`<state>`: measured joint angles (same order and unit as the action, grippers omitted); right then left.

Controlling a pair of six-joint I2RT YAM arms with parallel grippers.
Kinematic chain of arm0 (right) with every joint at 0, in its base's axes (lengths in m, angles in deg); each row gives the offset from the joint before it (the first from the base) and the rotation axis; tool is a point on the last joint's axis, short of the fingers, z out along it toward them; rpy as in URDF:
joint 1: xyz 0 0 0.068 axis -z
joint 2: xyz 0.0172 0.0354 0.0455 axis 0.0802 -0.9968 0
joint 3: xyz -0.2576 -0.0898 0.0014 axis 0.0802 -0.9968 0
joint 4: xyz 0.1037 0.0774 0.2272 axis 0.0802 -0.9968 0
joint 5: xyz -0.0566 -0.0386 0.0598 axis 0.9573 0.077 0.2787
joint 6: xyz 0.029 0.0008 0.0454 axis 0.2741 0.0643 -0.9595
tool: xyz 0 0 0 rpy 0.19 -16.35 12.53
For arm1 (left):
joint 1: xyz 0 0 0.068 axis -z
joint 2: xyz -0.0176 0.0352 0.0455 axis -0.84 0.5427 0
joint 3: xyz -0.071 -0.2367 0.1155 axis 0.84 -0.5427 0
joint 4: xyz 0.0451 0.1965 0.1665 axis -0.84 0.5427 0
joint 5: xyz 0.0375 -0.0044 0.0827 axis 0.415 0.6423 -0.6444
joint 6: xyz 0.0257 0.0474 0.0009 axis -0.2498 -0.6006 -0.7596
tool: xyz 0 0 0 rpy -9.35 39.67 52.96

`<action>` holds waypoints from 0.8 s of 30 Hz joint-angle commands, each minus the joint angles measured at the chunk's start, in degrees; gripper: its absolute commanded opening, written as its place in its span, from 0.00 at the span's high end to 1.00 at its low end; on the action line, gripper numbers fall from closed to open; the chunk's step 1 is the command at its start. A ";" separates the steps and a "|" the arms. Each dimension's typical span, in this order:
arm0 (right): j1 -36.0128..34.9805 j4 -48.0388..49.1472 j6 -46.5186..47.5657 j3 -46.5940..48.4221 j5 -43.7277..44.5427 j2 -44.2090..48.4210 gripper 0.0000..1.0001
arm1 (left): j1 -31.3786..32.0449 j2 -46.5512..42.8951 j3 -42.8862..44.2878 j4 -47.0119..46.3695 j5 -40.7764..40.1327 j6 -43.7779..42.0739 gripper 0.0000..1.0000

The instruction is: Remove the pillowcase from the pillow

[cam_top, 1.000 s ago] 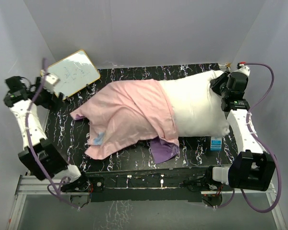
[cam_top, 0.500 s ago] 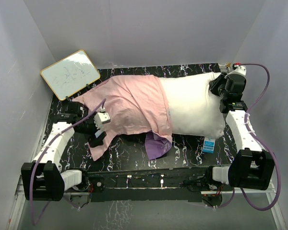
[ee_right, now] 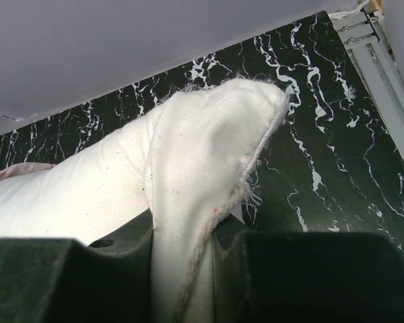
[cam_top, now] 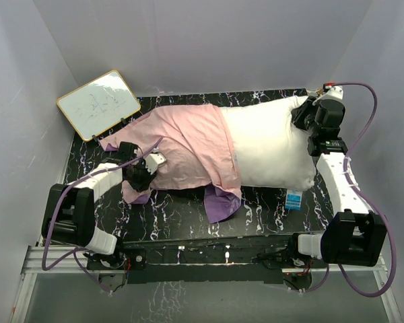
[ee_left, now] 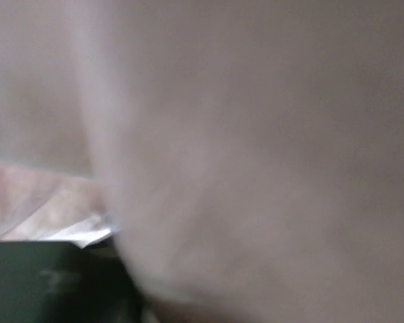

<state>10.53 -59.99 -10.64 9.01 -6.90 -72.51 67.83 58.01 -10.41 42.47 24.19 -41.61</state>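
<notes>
Where right pincer (ee_right: pixel 182 269) clamps, pillow (ee_right: pixel 209 134) corner, pillowcase (cam_top: pixel 188 145) half-off.

L arm folded low, L claw (cam_top: pixel 147 171) gap unclear – R arm extended, R claw (cam_top: pixel 301 116) clamped.

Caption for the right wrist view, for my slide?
Right pincer pinching a corner of the white pillow over the black marbled table.

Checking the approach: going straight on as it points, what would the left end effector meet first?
Probably the pillowcase: pale fabric fills the wrist view, right at the left end effector.
</notes>
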 commanded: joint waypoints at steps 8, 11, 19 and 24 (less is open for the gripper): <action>-0.28 7.83 -1.67 6.99 7.38 3.46 0.92 | -18.02 -12.92 1.14 9.43 -1.73 -11.25 1.00; -0.29 7.92 -1.57 7.07 11.38 3.87 0.92 | -26.03 -17.28 1.44 12.85 -1.00 -19.64 1.00; 0.83 6.69 -2.23 6.81 18.04 5.92 0.92 | -49.72 -11.05 8.51 15.91 2.09 -33.68 1.00; 2.44 5.56 -3.19 7.28 20.56 6.74 0.92 | -59.25 -6.56 12.68 16.18 3.30 -37.54 1.00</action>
<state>9.29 -64.47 -13.64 10.93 2.06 -69.61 15.60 50.78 -1.78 58.45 29.54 -72.21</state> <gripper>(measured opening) 0.197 0.023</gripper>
